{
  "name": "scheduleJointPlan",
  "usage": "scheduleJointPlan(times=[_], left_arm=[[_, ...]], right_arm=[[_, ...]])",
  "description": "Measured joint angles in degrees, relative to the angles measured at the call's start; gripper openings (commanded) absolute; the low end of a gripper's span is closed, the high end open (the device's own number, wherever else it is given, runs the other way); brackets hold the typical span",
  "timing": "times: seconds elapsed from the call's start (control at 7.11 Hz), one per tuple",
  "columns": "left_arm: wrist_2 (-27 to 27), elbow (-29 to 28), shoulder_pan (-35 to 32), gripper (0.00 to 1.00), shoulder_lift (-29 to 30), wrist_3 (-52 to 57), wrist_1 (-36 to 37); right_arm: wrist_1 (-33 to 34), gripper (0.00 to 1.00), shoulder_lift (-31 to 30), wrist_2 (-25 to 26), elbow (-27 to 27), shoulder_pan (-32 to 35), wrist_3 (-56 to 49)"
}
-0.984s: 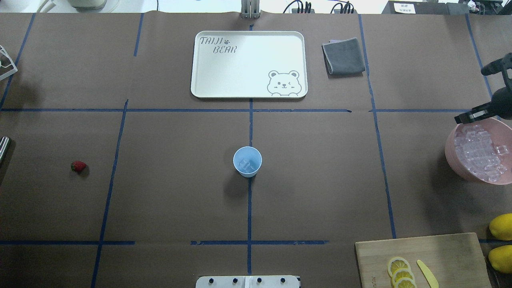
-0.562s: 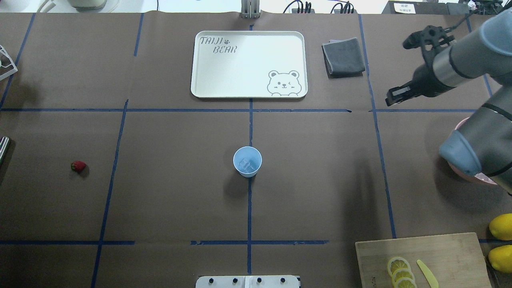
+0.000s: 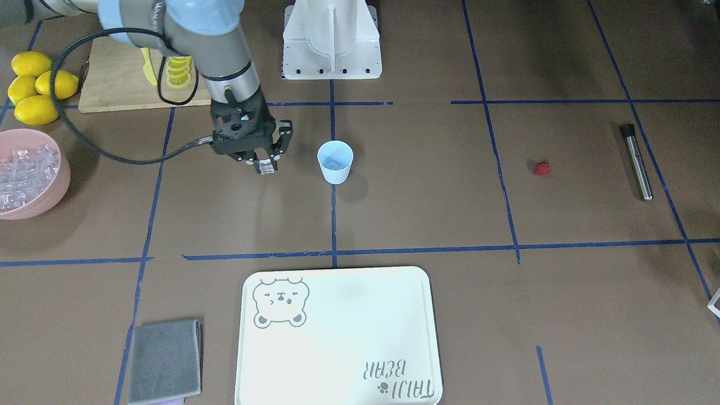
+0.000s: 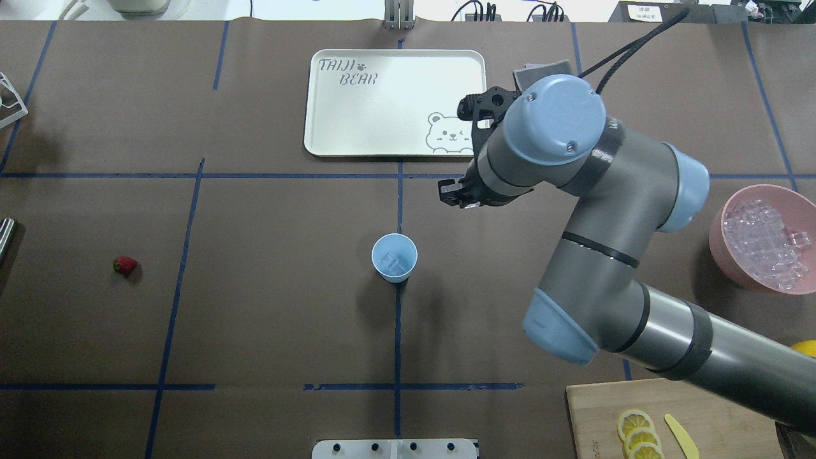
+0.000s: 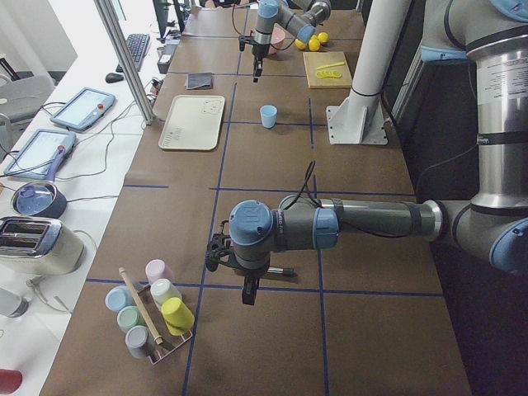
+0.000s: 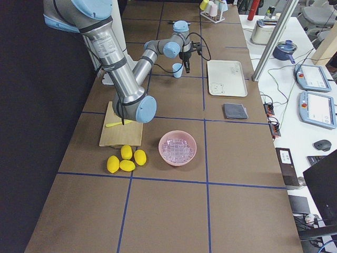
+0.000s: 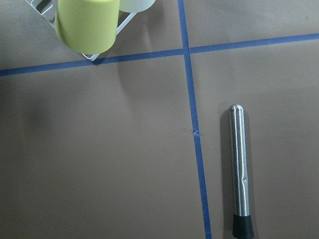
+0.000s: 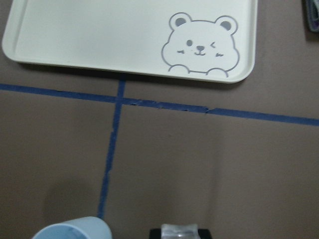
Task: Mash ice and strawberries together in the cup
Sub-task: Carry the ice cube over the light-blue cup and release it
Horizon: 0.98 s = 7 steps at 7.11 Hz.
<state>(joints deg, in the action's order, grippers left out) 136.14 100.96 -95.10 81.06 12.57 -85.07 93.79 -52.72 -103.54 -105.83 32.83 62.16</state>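
The pale blue cup (image 4: 394, 257) stands upright at the table's centre, with a few clear ice cubes (image 4: 394, 263) inside. My right gripper (image 4: 456, 194) hangs above the table just beyond and to the right of the cup. It is shut on one clear ice cube (image 8: 180, 230), which shows between its fingertips in the right wrist view beside the cup's rim (image 8: 75, 230). The strawberry (image 4: 125, 265) lies alone far to the left. My left gripper (image 5: 247, 289) appears only in the exterior left view, above a steel muddler (image 7: 239, 169); I cannot tell its state.
A pink bowl (image 4: 715, 245) full of ice sits at the right edge. A bear-print tray (image 4: 395, 102) lies beyond the cup, with a grey cloth (image 3: 164, 360) beside it. A cutting board (image 3: 112, 84) with lemon slices and whole lemons (image 3: 34, 84) sits near the right arm's base.
My right arm has swung left from over the pink bowl, across the table, to a spot close to the cup. The cup and the strawberry have not moved.
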Motion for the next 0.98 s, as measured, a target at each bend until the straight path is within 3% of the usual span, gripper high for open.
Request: scheduleJointPlan(times=[0.28,0.42,0.56,0.98], left_arm=[[0.0,0.0,0.0,1.0,0.0,0.1,0.0],[0.0,-0.1,0.0,1.0,0.0,0.1,0.0],[0.0,-0.1,0.0,1.0,0.0,0.1,0.0],[0.0,-0.1,0.0,1.0,0.1,0.1,0.0]], right_arm=[[1.2,0.28,5.7,4.4,4.1,-5.3,5.3],[1.3,0.37,7.1,5.5,5.9,-6.8,6.4],[1.3,0.64,7.6,6.0,6.7,-7.7,6.9],[1.3,0.96,7.7,6.6,7.6,-9.3,7.1]])
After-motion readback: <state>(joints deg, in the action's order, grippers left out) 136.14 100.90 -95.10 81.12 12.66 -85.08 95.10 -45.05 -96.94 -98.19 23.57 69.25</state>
